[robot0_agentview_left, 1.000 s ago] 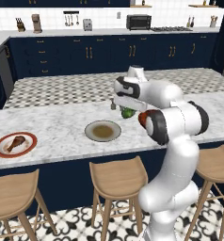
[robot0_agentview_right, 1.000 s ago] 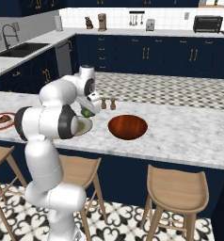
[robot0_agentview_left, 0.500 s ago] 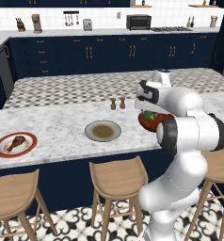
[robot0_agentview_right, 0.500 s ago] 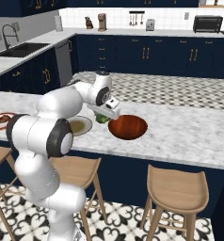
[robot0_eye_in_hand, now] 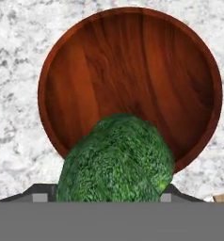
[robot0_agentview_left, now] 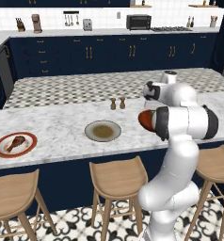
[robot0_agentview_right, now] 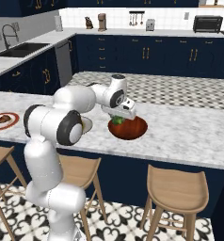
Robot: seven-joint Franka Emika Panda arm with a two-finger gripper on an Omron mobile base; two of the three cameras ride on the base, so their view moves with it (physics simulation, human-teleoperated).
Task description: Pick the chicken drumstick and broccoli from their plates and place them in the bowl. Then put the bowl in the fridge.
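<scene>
1. Between the jaws of the gripper, the broccoli was held, with the jaws partly open around it.
2. Right under the gripper sat the bowl, and it had nothing in it yet.
3. Just past the arm from the gripper lay the grey plate, bare.
4. Far off from the gripper, the chicken drumstick waited on the red-rimmed plate.
5. If the jaws let go near the bowl's edge, the broccoli might roll out onto the counter.
</scene>
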